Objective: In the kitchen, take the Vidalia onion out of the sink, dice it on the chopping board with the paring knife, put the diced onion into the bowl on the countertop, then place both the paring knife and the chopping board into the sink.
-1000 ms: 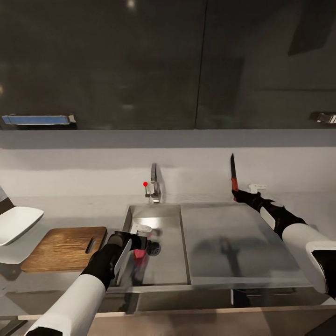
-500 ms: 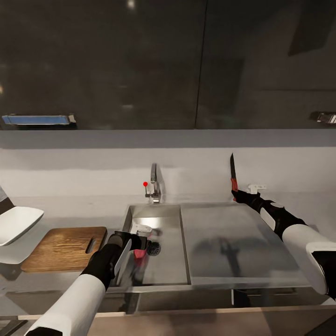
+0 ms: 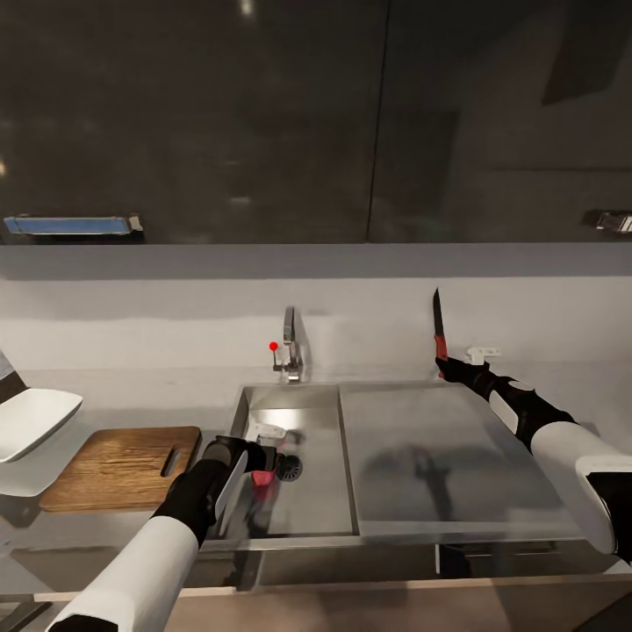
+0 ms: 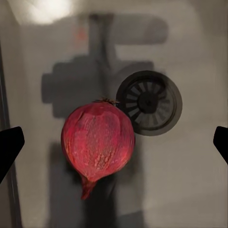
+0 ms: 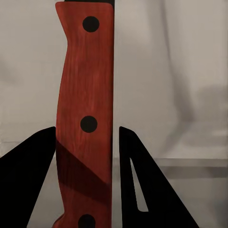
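My left claw [image 4: 114, 142] hung wide apart over the onion [image 4: 97, 141] beside the sink [image 3: 323, 518] drain; right claw [image 5: 85, 166] was clamped on the knife [image 5: 85, 114]; off-center closing could've rolled the bulb away.

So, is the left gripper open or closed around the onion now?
Open. In the left wrist view the fingertips stand far apart, and the Vidalia onion lies untouched between them on the sink floor, beside the drain.

Vidalia onion [image 4: 98, 140] in sink [image 3: 298, 518] beside drain [image 4: 149, 102], chopping board [image 3: 118, 465] left of sink, bowl [image 3: 31, 421] further left
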You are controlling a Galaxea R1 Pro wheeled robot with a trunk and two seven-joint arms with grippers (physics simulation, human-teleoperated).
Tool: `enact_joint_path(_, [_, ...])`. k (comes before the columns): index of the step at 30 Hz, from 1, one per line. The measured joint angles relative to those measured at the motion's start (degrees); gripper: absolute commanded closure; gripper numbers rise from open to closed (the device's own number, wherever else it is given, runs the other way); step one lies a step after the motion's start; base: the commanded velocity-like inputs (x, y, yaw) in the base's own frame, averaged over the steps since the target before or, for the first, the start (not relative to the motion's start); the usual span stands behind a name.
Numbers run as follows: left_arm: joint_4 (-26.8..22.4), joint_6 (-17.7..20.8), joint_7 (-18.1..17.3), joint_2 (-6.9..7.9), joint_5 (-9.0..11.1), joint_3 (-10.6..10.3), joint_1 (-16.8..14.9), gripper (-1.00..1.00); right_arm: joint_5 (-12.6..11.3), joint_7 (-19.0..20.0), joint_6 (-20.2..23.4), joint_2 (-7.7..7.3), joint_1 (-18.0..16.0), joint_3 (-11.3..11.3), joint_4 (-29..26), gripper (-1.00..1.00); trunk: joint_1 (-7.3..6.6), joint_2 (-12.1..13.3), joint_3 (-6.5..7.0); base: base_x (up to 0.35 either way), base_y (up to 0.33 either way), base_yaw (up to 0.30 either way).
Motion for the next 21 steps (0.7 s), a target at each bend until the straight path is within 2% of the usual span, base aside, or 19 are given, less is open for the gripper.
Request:
enact_joint_path(15, [0.09, 0.0, 0.0, 0.0, 0.0, 0.0, 0.0, -1.0, -0.12, 0.0, 0.36, 0.0, 0.0, -0.08, -0.09, 1.0, 0.0, 0.01, -0.82, 0.003, 0.0, 0.0])
enact_joint_path(21, [0.08, 0.0, 0.0, 0.0, 0.0, 0.0, 0.0, -1.0, -0.13, 0.01, 0.2, 0.0, -0.01, -0.08, -0.09, 1.0, 0.0, 0.01, -1.37, 0.125, 0.0, 0.0])
